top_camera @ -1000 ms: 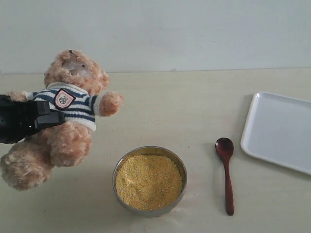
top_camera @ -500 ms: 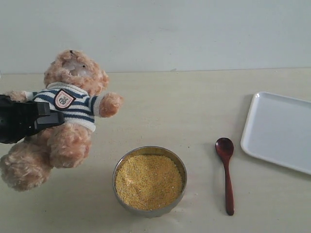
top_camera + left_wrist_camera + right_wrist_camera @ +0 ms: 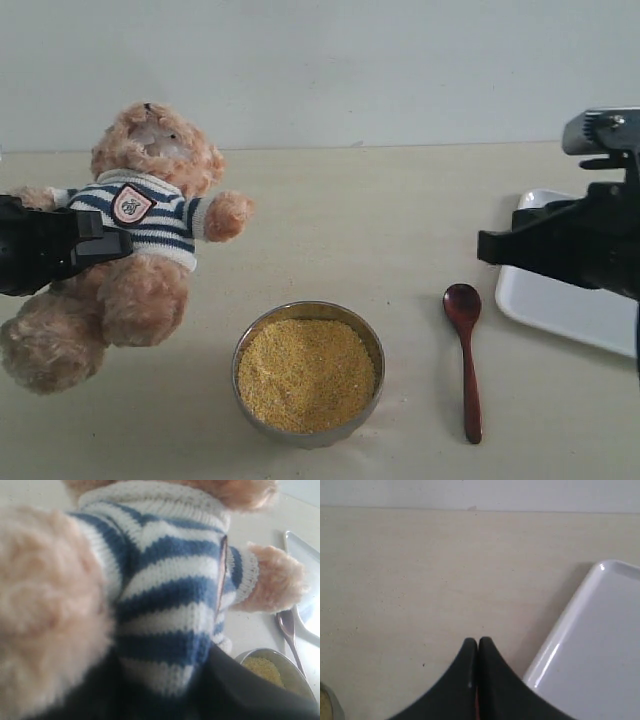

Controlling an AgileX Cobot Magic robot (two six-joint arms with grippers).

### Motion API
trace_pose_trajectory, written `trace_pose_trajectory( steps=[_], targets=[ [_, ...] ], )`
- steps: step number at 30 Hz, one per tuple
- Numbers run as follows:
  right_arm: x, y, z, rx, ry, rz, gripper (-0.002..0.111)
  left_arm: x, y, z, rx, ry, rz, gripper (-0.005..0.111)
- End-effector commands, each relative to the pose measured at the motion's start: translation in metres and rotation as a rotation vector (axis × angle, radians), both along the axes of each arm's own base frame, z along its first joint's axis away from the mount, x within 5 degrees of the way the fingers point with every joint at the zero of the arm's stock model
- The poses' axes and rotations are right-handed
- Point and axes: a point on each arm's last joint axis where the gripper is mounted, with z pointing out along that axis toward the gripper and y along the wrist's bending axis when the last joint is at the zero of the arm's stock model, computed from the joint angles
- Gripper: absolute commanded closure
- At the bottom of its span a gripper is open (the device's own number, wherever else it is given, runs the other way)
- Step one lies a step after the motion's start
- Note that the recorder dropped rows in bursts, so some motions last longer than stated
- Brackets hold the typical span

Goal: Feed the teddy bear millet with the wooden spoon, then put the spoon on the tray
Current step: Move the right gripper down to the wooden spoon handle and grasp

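Observation:
The teddy bear (image 3: 150,215) in its striped shirt leans at the left of the table, and my left gripper (image 3: 95,243) is shut on its body (image 3: 165,630). The steel bowl of millet (image 3: 307,372) sits at the front middle. To its right lies the wooden spoon (image 3: 466,355), bowl end toward the back. My right gripper (image 3: 487,246) hangs to the right of the spoon's bowl end, over the white tray's left edge, with its jaws pressed together and nothing between them (image 3: 478,641). The spoon barely shows in the right wrist view.
A pale wall runs along the back edge of the table (image 3: 380,200). The tray (image 3: 600,645) lies at the right, partly covered by my right arm in the exterior view. The bowl's rim (image 3: 270,655) and the spoon (image 3: 287,630) show past the bear in the left wrist view.
My right arm has come into the exterior view from the right, over the tray and toward the spoon. The bear and left gripper have stayed put.

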Motion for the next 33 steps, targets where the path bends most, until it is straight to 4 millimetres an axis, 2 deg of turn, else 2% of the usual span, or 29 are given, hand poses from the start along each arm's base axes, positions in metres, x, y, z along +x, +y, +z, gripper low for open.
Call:
trace_pose_trajectory(
  steps=[1,4,8,11,13,16,19,22,26,27,30,33],
  targets=[
    [0.019,0.007,-0.014,0.181,0.047,-0.142,0.107,-0.001,-0.003,0.003,-0.023,-0.016,-0.012,0.102],
    [0.012,0.005,-0.032,0.314,-0.040,-0.292,0.107,-0.001,-0.002,0.003,-0.020,-0.015,-0.009,0.102],
    [-0.027,0.021,-0.061,0.113,-0.105,-0.234,0.109,-0.001,-0.003,0.003,-0.021,-0.015,-0.011,0.102],
    [-0.053,0.031,-0.065,0.027,-0.143,-0.277,0.109,-0.001,-0.003,0.004,-0.023,-0.016,-0.012,0.102],
    [-0.067,0.042,-0.066,-0.002,-0.146,-0.247,0.109,-0.001,-0.003,0.004,-0.026,-0.016,-0.015,0.102],
    [-0.075,0.054,-0.072,-0.076,-0.124,-0.163,0.109,-0.001,-0.003,0.004,-0.026,-0.016,-0.015,0.102],
    [-0.076,0.054,-0.082,-0.134,-0.097,-0.162,0.108,-0.002,-0.003,0.003,-0.019,-0.016,-0.021,0.102],
    [-0.078,0.055,-0.091,-0.162,-0.032,-0.156,0.092,-0.002,-0.003,0.003,-0.005,-0.017,-0.035,0.102],
    [-0.083,0.060,-0.100,-0.126,0.102,-0.142,0.045,-0.002,-0.003,0.003,-0.005,-0.017,-0.035,0.102],
    [-0.082,0.061,-0.099,-0.113,0.105,-0.163,0.038,-0.002,-0.003,0.003,-0.005,-0.017,-0.035,0.102],
    [-0.076,0.060,-0.096,-0.097,0.079,-0.206,0.046,-0.003,-0.003,0.003,-0.005,-0.017,-0.039,0.102],
    [-0.065,0.057,-0.100,-0.080,0.182,-0.230,0.050,-0.003,-0.003,0.003,-0.005,-0.017,-0.039,0.102]
  ],
)
